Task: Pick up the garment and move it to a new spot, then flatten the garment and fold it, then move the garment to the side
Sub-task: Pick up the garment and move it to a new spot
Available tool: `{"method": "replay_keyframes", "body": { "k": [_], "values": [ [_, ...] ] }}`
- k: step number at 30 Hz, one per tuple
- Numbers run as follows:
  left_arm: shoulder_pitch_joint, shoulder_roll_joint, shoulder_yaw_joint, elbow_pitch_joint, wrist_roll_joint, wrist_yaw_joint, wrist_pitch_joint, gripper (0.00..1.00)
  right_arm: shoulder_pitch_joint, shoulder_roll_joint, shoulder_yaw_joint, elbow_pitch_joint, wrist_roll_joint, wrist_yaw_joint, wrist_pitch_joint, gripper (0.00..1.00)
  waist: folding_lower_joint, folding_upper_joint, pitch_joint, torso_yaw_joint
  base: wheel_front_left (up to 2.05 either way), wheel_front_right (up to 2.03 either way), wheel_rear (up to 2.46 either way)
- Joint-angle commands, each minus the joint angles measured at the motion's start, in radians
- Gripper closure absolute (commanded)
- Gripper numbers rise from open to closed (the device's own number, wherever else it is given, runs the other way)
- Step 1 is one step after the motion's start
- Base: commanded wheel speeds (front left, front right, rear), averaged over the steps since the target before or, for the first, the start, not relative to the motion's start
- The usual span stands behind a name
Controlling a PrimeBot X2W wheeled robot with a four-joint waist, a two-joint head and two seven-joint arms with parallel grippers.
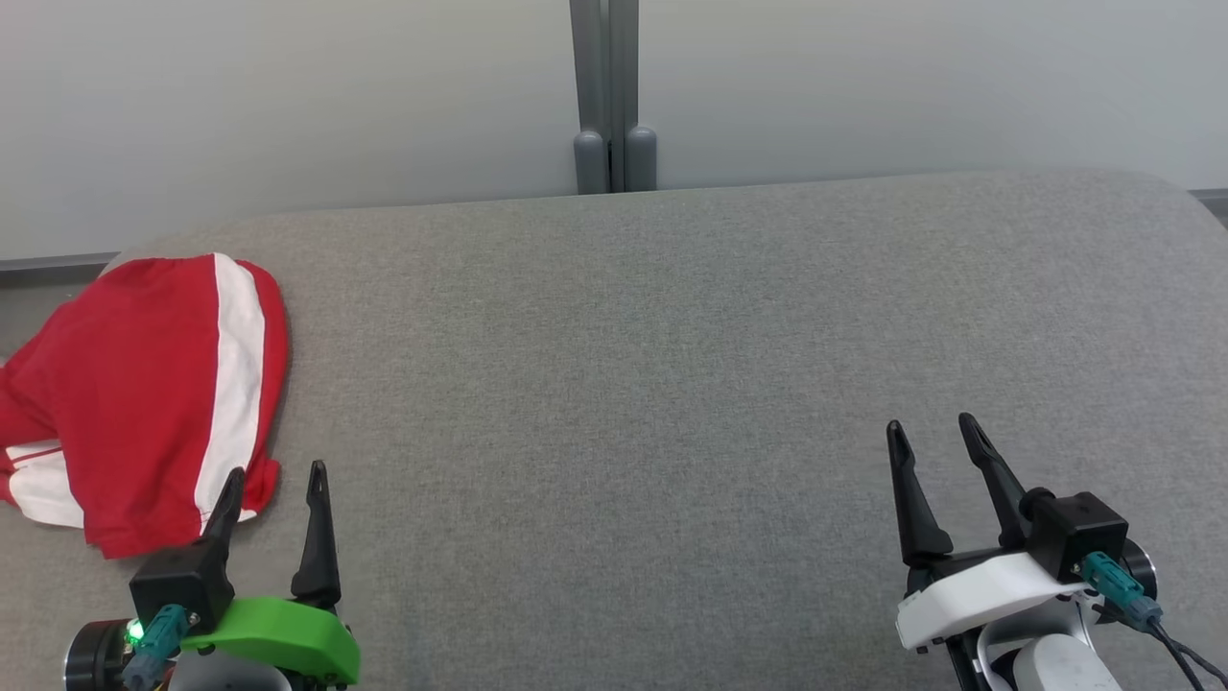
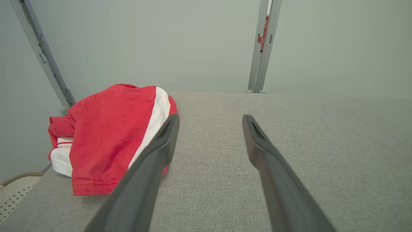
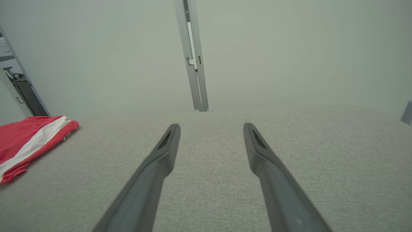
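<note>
Sitting bunched at the frame's left, by the grey fabric worktop's (image 1: 624, 336) edge, the red, white-striped cloth garment (image 1: 144, 384) is risking sliding off if nudged. The left claw (image 1: 276, 475) beside it and the right claw (image 1: 929, 427), lower right, are standing open, empty.

Matt woven upholstery (image 1: 614, 365), soft cloth garment (image 1: 134, 403)
</note>
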Motion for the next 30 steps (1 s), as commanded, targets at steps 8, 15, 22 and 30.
{"method": "replay_keyframes", "body": {
  "k": [8, 15, 22, 30],
  "values": [
    [0.023, 0.027, 0.017, 0.002, -0.008, 0.016, 0.0, 0.0, 0.006, -0.004, 0.012, 0.007, 0.011, 0.0, -0.003, 0.0, 0.0, -0.0001, 0.0, 0.066, 0.0, 0.0, 0.0],
    [0.024, 0.036, 0.024, 0.007, -0.018, 0.023, -0.001, 0.0, 0.011, -0.004, 0.014, 0.011, 0.012, 0.0, -0.003, 0.0, 0.0, -0.0001, 0.0, 0.146, 0.0, 0.0, 0.0],
    [0.022, 0.046, 0.033, 0.007, -0.03, 0.033, -0.002, 0.0, 0.007, -0.004, 0.021, 0.017, 0.012, 0.0, -0.003, 0.0, 0.0, -0.0001, 0.003, 0.228, 0.0, 0.0, 0.0],
    [0.038, 0.055, 0.042, 0.002, -0.036, 0.047, 0.002, 0.0, 0.008, -0.004, 0.025, 0.027, 0.014, 0.0, -0.003, 0.0, 0.0, -0.0001, -0.001, 0.308, 0.0, 0.0, 0.0]
  ]
}}
